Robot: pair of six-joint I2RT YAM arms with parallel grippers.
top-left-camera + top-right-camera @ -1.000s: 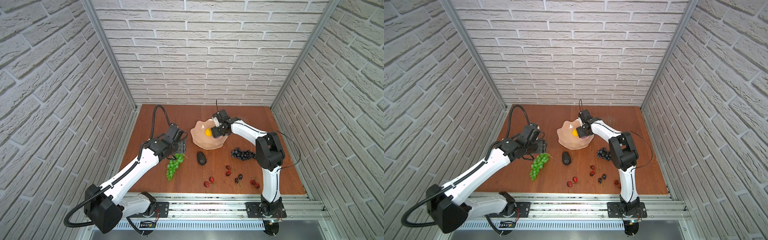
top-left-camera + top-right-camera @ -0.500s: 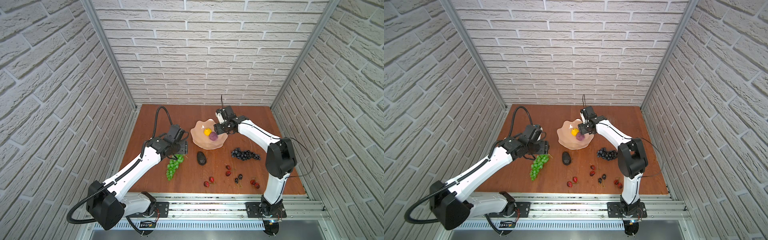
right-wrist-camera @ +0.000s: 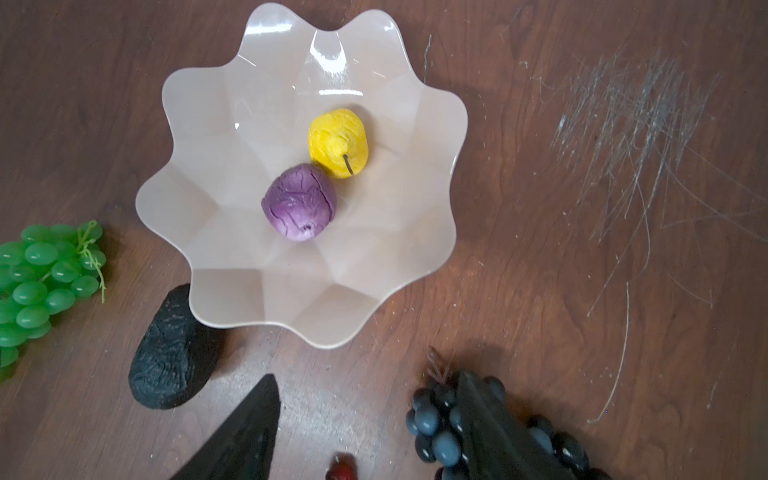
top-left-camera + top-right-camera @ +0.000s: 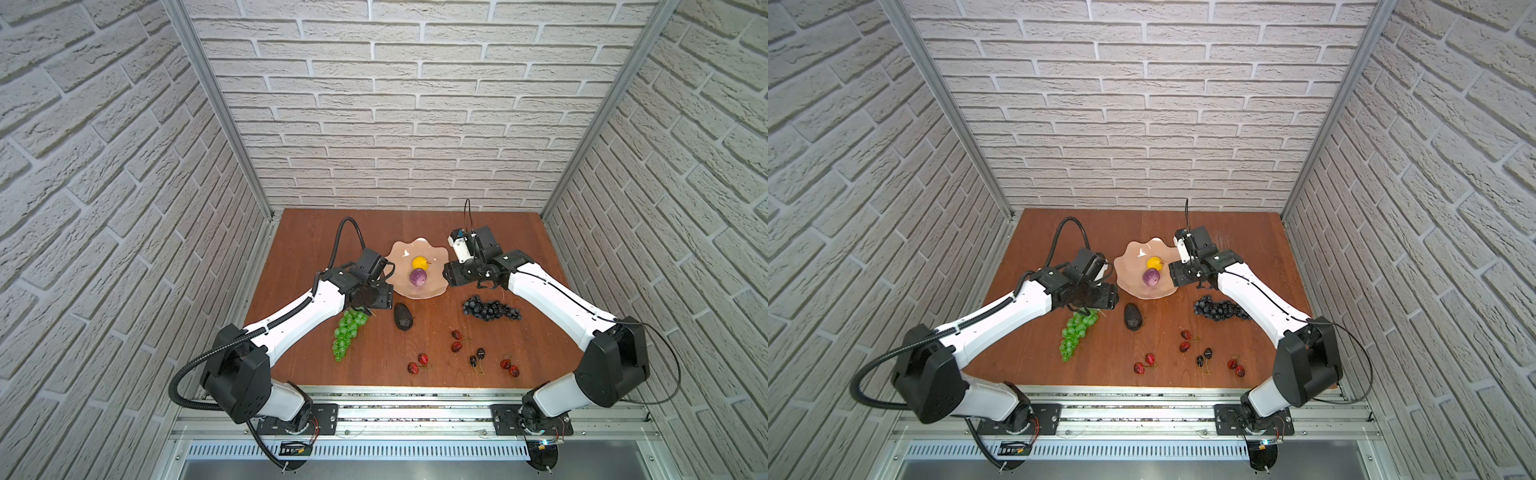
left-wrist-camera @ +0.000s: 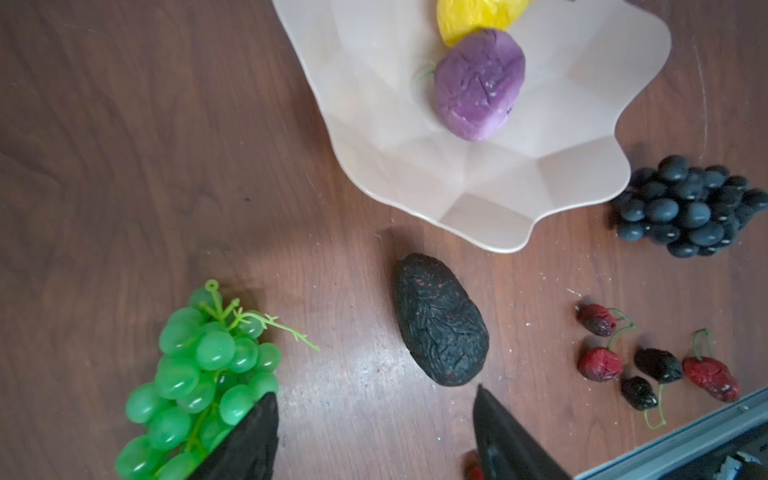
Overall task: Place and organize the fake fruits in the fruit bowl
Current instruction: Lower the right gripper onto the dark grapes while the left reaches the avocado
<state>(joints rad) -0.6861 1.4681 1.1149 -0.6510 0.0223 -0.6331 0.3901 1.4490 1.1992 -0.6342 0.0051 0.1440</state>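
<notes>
The pale pink fruit bowl (image 4: pixel 400 254) holds the yellow fruit (image 4: pixel 419 262) and the purple fruit (image 4: pixel 418 277), which touch each other. On the table lie the green grape bunch (image 4: pixel 347 332), the avocado (image 4: pixel 403 316), the dark grape bunch (image 4: pixel 490 309) and several cherries (image 4: pixel 457 340). My left gripper (image 5: pixel 374 395) hangs open above the bare wood between the green grapes (image 5: pixel 199 374) and the avocado (image 5: pixel 440 320), holding nothing. My right gripper (image 3: pixel 368 376) is open and empty, just outside the bowl's rim (image 3: pixel 332 332), with one finger over the dark grapes (image 3: pixel 432 419).
Brick-pattern walls close in the table at the back and both sides. A metal rail (image 4: pixel 415 392) runs along the front edge. Cherries (image 4: pixel 1204 353) are scattered over the front right of the wood. Scratches (image 3: pixel 623 124) mark the table to the right of the bowl.
My right gripper let the purple fruit go in the bowl and drew back past the rim toward the dark grapes. The left gripper shifted slightly toward the avocado.
</notes>
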